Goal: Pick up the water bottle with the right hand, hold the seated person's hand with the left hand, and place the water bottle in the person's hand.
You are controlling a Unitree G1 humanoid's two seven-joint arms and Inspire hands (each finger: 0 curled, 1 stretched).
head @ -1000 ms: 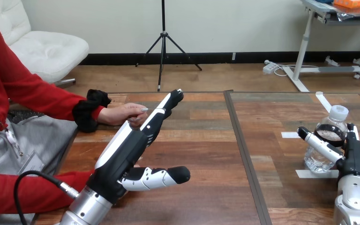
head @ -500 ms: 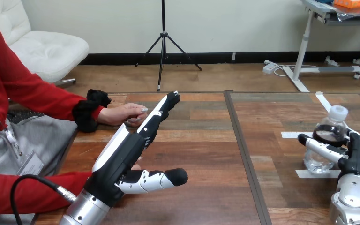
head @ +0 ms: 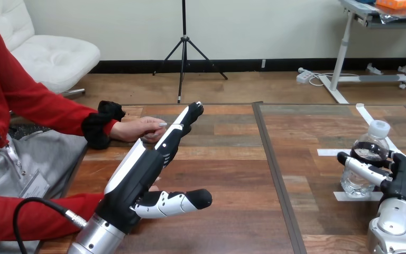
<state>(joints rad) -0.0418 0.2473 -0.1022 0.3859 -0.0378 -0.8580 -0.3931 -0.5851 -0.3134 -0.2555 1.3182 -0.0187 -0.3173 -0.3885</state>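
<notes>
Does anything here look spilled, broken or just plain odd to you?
Nothing looks spilled or broken. The clear plastic water bottle with a white cap has its cap on and leans slightly in the grip of the right hand. The only oddity: strips of white tape stuck on the wooden table.

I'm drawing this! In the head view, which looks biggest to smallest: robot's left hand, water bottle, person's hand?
1. left hand, though it is nearest the camera
2. water bottle
3. person's hand, partly hidden by the left hand
</notes>
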